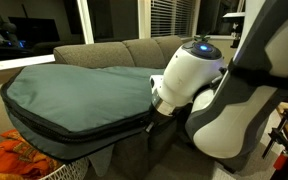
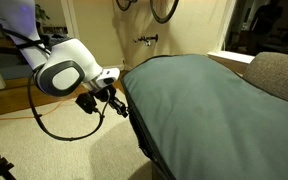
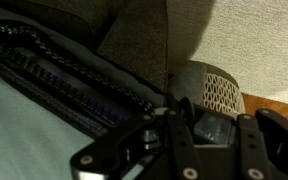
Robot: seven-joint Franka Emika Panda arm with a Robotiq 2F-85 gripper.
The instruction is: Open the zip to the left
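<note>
End effector point(image 2: 112, 102) pressed together at the rim of the bag point(image 2: 214, 100) (pull hidden) — if it loses the zip point(image 3: 74, 68) pull, dragging left would likely open nothing.

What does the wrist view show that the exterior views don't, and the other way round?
Only the wrist view: the zip with its teeth up close. Only the exterior views: the white arm, the bag as a whole, an orange cloth and a hanging wheel. Both: the pincer, shut, at the bag's dark edge.
</note>
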